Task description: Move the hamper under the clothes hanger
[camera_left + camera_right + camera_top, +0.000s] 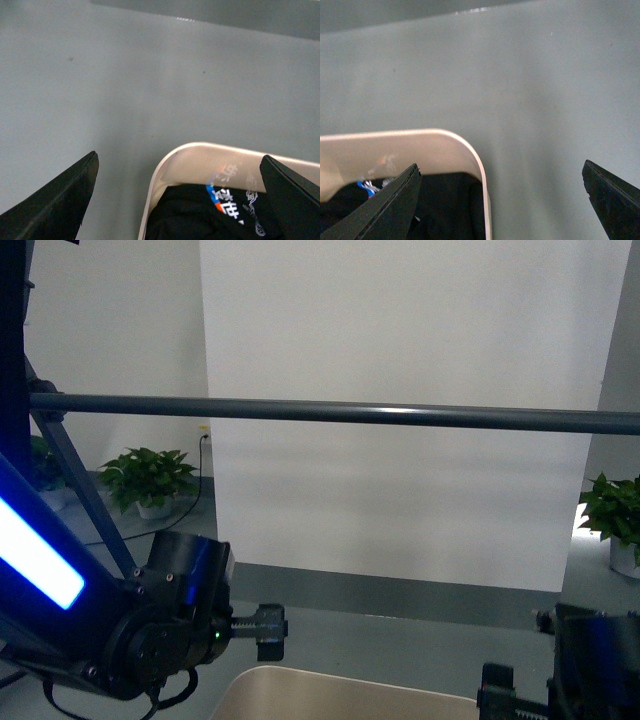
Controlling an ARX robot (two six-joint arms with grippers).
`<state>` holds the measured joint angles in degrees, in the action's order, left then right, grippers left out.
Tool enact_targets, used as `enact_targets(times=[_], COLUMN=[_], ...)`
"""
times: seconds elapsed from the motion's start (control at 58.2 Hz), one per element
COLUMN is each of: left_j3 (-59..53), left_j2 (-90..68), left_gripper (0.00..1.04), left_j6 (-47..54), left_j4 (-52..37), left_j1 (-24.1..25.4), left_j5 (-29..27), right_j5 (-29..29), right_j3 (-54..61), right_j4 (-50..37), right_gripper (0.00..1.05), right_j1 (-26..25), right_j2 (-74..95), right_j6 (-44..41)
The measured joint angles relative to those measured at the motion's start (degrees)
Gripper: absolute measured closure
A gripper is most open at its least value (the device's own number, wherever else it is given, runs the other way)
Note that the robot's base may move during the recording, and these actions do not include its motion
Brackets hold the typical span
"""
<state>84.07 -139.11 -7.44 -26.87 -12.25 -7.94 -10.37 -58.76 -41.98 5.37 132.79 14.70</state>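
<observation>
Jaws spread wide on both arms, each straddling a far corner of the hamper (345,695): left gripper (180,200) over its left corner, right gripper (500,200) over its right; whether a finger touches the rim, cannot tell. Hamper low and near, between the arms, black printed garment (220,212) inside. Clothes hanger (330,412) bar crosses above and beyond it. Judged: hamper near the rack, probably not yet centred beneath; a short push remains. Floor (125,85) smooth grey. White backdrop (400,330) behind, potted plants (150,480) on both sides.
</observation>
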Motion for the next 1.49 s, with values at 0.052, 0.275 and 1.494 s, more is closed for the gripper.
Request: enact_targets(times=[0.052,0.275,1.494], left_j3=[0.7,2.5,-50.6], left_j2=[0.7,5.8,44.4], left_gripper=[0.07,0.07,0.91], left_j6=[0.3,2.8,7.3], left_j4=[0.3,0.7,-34.0], left_j1=[0.0,-0.1,3.2], left_j5=[0.0,0.2,-0.8], right_j5=[-0.2,-0.4,5.1], right_j3=[0.0,0.0,37.6], right_j4=[0.2,1.7,-25.4], right_gripper=[0.08,0.08,0.93], right_j1=[-0.1,0.0,0.0], right_j2=[-1.9,-9.4,-43.2], right_j6=[0.0,-1.5,-14.5])
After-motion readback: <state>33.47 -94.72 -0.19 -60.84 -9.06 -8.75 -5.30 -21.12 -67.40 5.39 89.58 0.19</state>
